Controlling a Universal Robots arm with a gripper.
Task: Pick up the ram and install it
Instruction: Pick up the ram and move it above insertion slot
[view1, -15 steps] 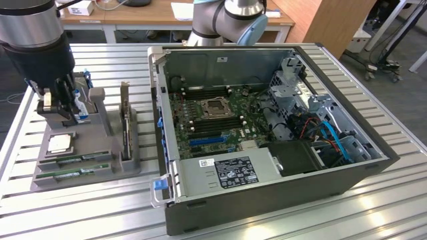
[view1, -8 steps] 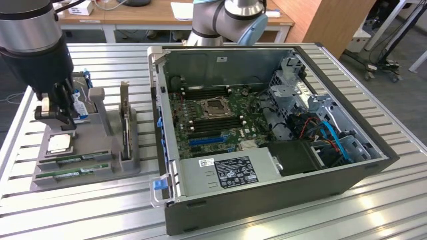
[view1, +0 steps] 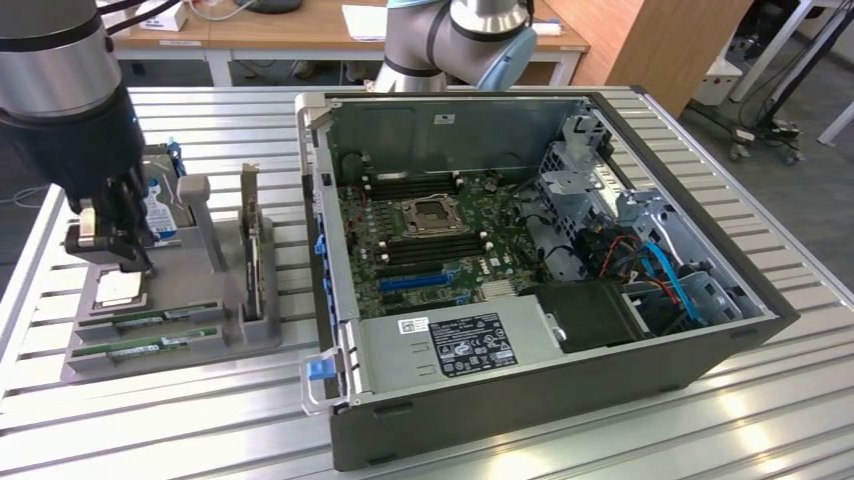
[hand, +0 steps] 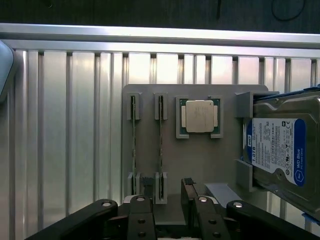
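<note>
Fingers (hand: 188, 187) are apart, part open, hanging over the grey holder (hand: 200, 160). From the wrist cam, the end of one ram (hand: 160, 145) stick lines up with the gap between them. They're not touching it but sitting above. That ram sits in its slot in the holder, standing on edge. A second stick (hand: 133, 145) is parked just beside it in the next slot, parallel.

Rest of the holder: a CPU (hand: 199, 116) lies flat in its square pocket right next to the ram. A drive (hand: 277, 150) with a blue label stands on the far side of the CPU. In the exterior view there's also a card (view1: 250, 240) standing upright along the holder's 3 o'clock edge.

Layout, going by the exterior view: the holder is on the slatted table (view1: 160, 430), just beside the case (view1: 534, 420), at the case's 9 o'clock. Both sticks are at the holder's 6 o'clock end, the CPU is just at 12 o'clock of them, and the drive is further toward 12. The fingers come down over the CPU and drive part of the holder.

The case lies on its side, open, with the board (view1: 387, 255) facing up and the socket (view1: 430, 215) near the middle. The PSU (view1: 454, 345) is at the board's 6 o'clock. The arm (view1: 461, 35) stands at 12 o'clock of the case.
</note>
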